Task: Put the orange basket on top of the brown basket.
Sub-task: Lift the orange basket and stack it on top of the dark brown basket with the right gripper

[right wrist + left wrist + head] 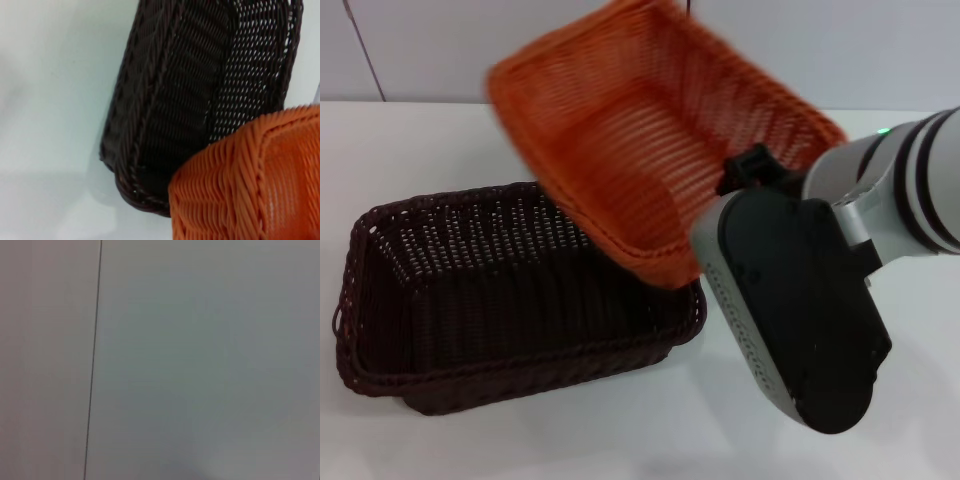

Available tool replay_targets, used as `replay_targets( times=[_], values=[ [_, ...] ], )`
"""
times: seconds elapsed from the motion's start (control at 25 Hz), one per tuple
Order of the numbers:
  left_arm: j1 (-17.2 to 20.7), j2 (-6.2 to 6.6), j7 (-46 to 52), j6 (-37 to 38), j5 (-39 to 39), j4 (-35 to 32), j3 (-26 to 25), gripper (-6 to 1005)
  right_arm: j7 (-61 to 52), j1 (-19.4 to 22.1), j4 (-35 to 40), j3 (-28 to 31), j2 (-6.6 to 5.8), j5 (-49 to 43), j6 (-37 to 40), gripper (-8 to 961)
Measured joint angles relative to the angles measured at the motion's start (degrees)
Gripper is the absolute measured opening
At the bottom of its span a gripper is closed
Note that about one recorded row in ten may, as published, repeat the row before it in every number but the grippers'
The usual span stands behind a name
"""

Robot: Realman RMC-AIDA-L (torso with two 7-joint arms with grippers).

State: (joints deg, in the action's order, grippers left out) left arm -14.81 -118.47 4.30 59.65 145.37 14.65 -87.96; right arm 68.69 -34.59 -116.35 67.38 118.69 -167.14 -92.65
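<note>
Nearest, the right gripper holds the orange basket by its right rim, fingers clamped on it. The basket is lifted and tilted, its low corner over the brown basket, which sits on the white counter. Left gripper unseen.

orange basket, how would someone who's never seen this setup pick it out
On the white table sits a dark brown basket, resting flat. The orange basket is tilted steeply in the air over that one's right end, its low corner just above the rim, with the right arm's gripper at its edge. It is the only bright orange woven tray, and the only one off the table.
</note>
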Motion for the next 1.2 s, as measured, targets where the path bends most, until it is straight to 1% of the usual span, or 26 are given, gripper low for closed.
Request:
replay_targets(
  times=[0.2, 0.28, 0.32, 0.52, 0.64, 0.68, 0.72, 0.88, 1.0, 1.08, 1.2],
  values=[
    [-0.11, -0.01, 0.01, -0.39, -0.01, 0.00, 0.13, 791, 4.35, -0.82, -0.25, -1.12, -0.13, 0.00, 2.79, 201],
    [-0.17, -0.04, 0.01, -0.63, 0.00, 0.00, 0.18, 791, 5.36, -1.01, -0.15, -3.42, -0.46, 0.09, 3.84, 200],
    [-0.25, -0.08, 0.01, -1.29, 0.00, 0.17, 0.27, 791, 5.36, -1.01, -0.15, -3.42, -0.46, 0.09, 3.84, 200],
    [-0.85, 0.01, -0.40, -2.34, 0.00, 0.34, 0.08, 791, 5.79, -1.23, -0.07, -7.06, -1.61, -0.01, 5.60, 199],
    [-0.65, 0.14, -0.46, -2.15, 0.00, 0.82, -0.07, 791, 5.91, -0.58, 0.19, -8.93, -2.61, -0.01, 7.95, 199],
    [-0.59, 0.16, -0.49, -2.08, 0.00, 0.86, -0.26, 791, 5.91, -0.13, 0.62, -9.91, -3.20, 0.00, 10.20, 198],
    [-0.62, 0.18, -0.51, -2.07, 0.00, 0.81, -0.36, 791, 5.91, -0.13, 0.62, -9.91, -3.20, 0.00, 10.20, 198],
    [-1.05, 0.26, -0.80, -2.56, 0.01, 0.17, -0.78, 791, 7.28, -0.32, 3.86, -10.29, -3.91, 0.06, 15.55, 197],
    [-1.06, 0.23, -0.83, -2.77, 0.00, 0.11, -1.16, 791, 7.59, -0.96, 5.25, -11.11, -4.09, 0.14, 16.61, 197],
    [-1.08, 0.13, -0.84, -2.96, 0.00, -0.13, -1.39, 791, 7.66, -2.12, 7.07, -12.61, -4.57, 0.26, 17.37, 196],
    [-1.19, 0.09, -0.85, -3.42, 0.00, -0.47, -1.48, 791, 7.67, -2.59, 7.62, -13.29, -4.71, 0.34, 17.45, 194]
  ],
)
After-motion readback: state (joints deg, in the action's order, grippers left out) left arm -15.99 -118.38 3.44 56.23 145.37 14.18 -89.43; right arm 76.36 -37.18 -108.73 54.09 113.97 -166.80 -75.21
